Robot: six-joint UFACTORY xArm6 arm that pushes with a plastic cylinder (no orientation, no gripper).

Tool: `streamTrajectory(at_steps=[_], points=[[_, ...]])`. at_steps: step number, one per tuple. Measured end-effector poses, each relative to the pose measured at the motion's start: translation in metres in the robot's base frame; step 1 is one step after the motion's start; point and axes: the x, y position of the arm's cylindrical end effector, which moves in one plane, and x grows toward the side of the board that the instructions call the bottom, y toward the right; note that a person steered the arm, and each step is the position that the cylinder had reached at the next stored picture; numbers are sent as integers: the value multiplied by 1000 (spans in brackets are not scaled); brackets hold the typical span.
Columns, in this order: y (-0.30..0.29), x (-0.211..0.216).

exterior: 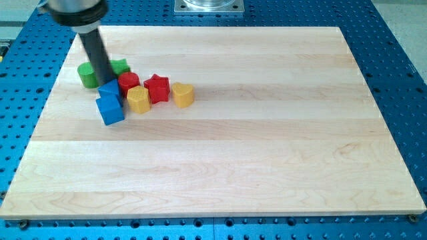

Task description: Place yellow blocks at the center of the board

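Your rod comes down from the view's top-left corner, and my tip (107,83) sits in the thick of the cluster, between the green blocks and the blue ones; there is nothing to clench or release here, it is a bare rod, and whether it is actually pressing on a block you cannot tell, since its end is partly hidden behind the upper blue block (110,90). From the tip, the green cylinder (87,75) lies at about ten o'clock, the second green block (121,66) at about one o'clock, and the lower blue block (110,109) at six. The red block (128,83) is just beside the tip at three o'clock, with the red star (157,88) further along the same line. The blocks you care about are both on that side too: the nearer yellow block (139,99) at roughly four o'clock, touching the red ones, and the yellow heart-like block (183,95) beyond the star, standing slightly apart. The centre of the wooden board (267,147) lies well away at about four o'clock from the whole group. So the yellows are between the tip and the goal, which is favourable, but the reds lie in the direct line; I judge you should swing round to the yellows' ten o'clock side before pushing, or the reds will travel along.
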Motion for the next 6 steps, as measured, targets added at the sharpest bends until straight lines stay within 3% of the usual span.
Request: streamTrajectory(at_steps=[1, 4, 6], points=[[-31, 19], [-34, 46], [66, 58]])
